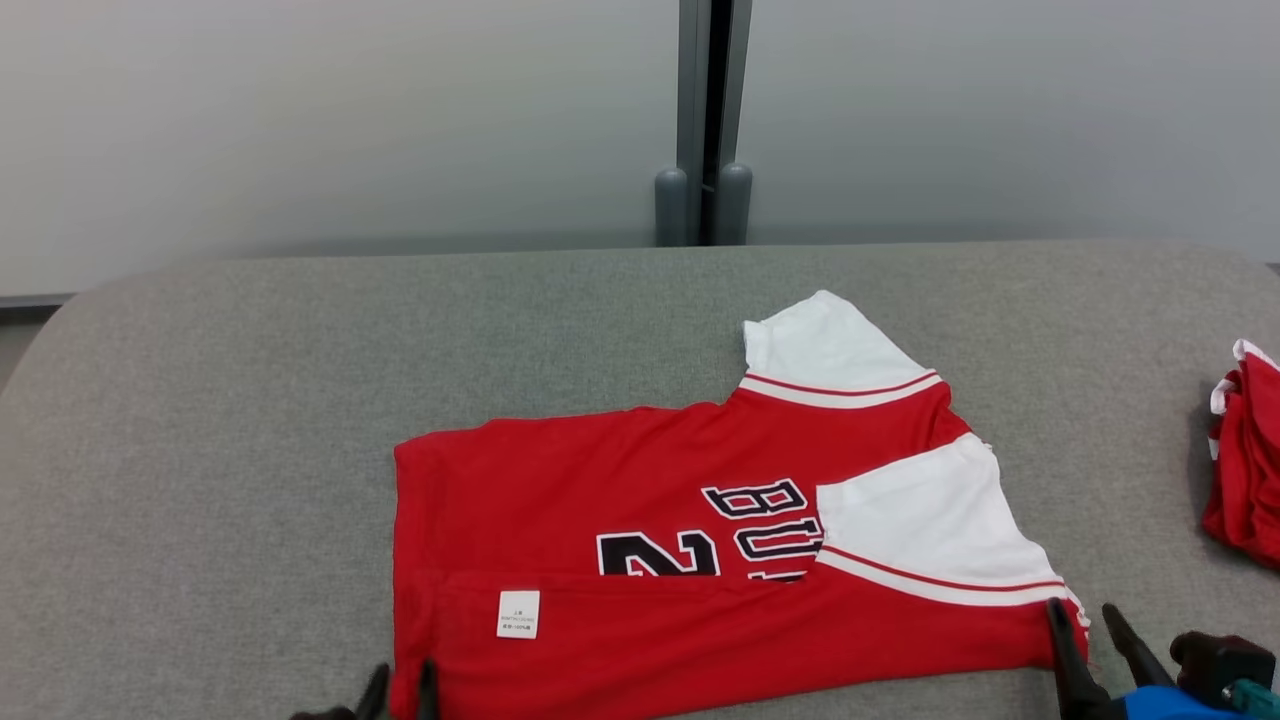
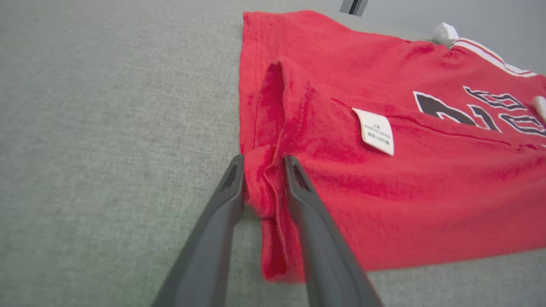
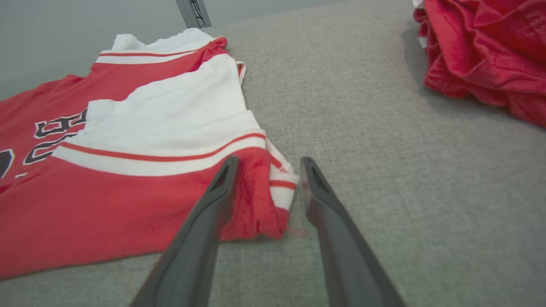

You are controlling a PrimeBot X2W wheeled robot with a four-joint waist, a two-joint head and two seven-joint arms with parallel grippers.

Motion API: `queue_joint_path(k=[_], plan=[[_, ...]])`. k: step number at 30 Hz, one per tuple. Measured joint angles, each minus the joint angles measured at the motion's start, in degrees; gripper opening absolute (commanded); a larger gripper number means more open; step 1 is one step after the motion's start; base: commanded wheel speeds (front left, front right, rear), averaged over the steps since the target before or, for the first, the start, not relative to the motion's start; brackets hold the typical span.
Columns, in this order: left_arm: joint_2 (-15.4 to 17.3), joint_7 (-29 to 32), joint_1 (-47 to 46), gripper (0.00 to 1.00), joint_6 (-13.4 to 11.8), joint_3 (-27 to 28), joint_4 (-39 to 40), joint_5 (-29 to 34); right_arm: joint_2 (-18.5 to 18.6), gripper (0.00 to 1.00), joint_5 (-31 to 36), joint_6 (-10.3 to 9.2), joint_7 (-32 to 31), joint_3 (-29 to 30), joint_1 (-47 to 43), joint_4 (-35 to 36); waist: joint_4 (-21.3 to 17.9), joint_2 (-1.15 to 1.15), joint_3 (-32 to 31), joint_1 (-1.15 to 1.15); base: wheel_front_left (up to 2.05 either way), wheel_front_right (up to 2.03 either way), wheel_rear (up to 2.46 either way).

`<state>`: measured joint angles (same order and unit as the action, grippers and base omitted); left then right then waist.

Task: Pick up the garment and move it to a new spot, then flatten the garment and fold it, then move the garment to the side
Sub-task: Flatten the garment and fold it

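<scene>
Driving this one remotely, here's where I'm at. The garment [image 1: 650,500] is a red jersey with white sleeves and black lettering. It lies flat on the grey table [image 1: 200,450], a bit right of centre and in the lower half of the head view. Its bottom strip is folded up over the body, so a small white label [image 1: 518,613] shows at lower left of the cloth. One white sleeve sticks out toward the top of the frame, and the other lies folded across the lettering.

The left gripper [image 1: 404,670] sits at the bottom edge, on the jersey's lower left corner. From the left wrist cam, the fingers [image 2: 232,187] stand only narrowly apart with a bunched ridge of red cloth between them, touching both. I honestly can't tell if it's actually clamped or just sitting loose in there.

The right gripper [image 1: 1080,608] is at the lower right, at the jersey's other bottom corner. On the right wrist cam its jaws are clearly parted. The striped cuff corner lies between them against one finger, with a gap to the other, so it's holding nothing.

There's a second crumpled red pile [image 1: 1245,470] at the far right edge, well apart from my jersey
</scene>
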<state>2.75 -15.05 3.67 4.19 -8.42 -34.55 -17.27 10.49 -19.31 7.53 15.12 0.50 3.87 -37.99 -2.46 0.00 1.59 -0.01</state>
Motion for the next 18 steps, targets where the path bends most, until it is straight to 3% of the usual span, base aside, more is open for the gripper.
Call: queue_joint_path(k=[4,9,18], plan=[[0.14,0.00,-4.58,1.00,-1.93,0.90,3.04,0.27,0.60,1.00,0.07,-0.04,0.00,1.21,3.10,0.67,-0.11,0.00,2.53,0.01,0.00,0.00,0.00],[0.22,0.00,-13.01,1.00,-1.11,2.26,2.40,2.08,1.14,1.00,1.21,-0.03,0.00,1.97,7.99,1.70,-0.25,0.00,6.49,0.02,0.00,0.00,0.00],[3.56,0.47,-31.62,1.00,0.05,3.16,-14.68,2.93,1.24,1.00,2.52,-0.03,0.00,-1.54,17.16,1.55,-2.11,0.00,12.72,0.03,0.00,0.00,0.00]])
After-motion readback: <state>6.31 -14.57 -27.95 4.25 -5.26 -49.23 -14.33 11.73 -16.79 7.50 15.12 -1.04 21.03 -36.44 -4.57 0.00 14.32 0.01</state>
